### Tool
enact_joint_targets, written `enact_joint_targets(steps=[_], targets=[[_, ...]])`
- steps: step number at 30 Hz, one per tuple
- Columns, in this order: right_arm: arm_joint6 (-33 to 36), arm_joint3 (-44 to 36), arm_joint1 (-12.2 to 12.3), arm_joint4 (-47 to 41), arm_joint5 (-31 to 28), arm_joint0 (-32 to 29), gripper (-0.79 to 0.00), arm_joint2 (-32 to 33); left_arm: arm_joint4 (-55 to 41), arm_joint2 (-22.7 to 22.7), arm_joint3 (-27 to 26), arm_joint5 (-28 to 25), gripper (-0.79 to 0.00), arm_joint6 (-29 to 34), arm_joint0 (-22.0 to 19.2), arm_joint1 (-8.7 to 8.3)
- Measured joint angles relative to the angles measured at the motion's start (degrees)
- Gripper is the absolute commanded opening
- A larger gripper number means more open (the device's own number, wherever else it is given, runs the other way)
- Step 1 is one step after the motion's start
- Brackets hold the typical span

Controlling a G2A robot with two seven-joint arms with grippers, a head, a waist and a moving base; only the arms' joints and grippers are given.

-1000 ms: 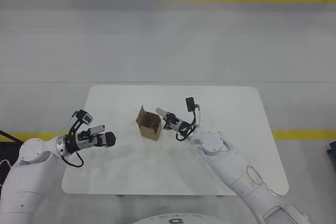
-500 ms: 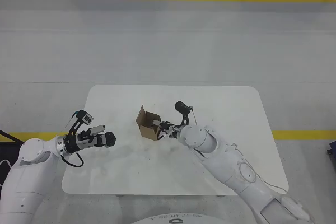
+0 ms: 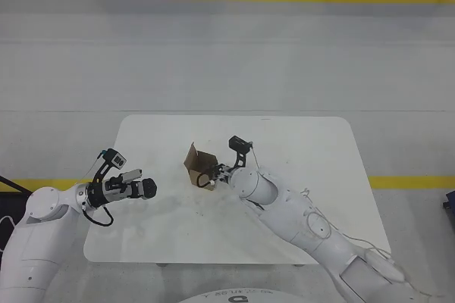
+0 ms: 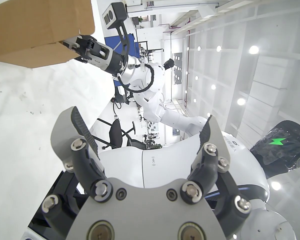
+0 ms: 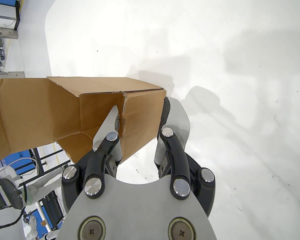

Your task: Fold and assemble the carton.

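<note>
Now the right gripper [image 3: 216, 176] is closing on the carton [image 3: 201, 167].
Come in from the right, its jaws straddle a carton wall at frame centre, likely ready for folding; left gripper [image 3: 145, 187] stays wide open, empty.

The carton [image 3: 201, 167] is brown, the table [image 3: 311, 151] white with dark specks, the right pincer [image 5: 140, 106] silver and black.

My right gripper [image 5: 140, 112] moved in from just beside the carton [image 5: 40, 111], wrist rolled over, jaws now closing across its wall, one finger [image 5: 105, 126] inside the carton, the other outside
</note>
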State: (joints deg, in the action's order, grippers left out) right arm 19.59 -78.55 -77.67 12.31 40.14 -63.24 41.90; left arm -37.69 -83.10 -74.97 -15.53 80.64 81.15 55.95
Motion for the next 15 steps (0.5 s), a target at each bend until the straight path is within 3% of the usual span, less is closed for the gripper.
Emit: enact_joint_targets(steps=[2,7,15], targets=[[-0.7,0.1,-0.3,0.0,0.9,0.2,-0.785,0.0,0.0,0.0,0.0,0.0,0.000,0.0,0.0,0.00],[-1.9,-2.0,-0.1,1.1,2.2,-1.2,-0.785,1.3,0.0,0.0,0.0,0.0,0.000,0.0,0.0,0.00],[-3.3,-10.8,2.2,5.6,4.8,-8.6,-0.785,6.5,0.0,0.0,0.0,0.0,0.000,0.0,0.0,0.00]])
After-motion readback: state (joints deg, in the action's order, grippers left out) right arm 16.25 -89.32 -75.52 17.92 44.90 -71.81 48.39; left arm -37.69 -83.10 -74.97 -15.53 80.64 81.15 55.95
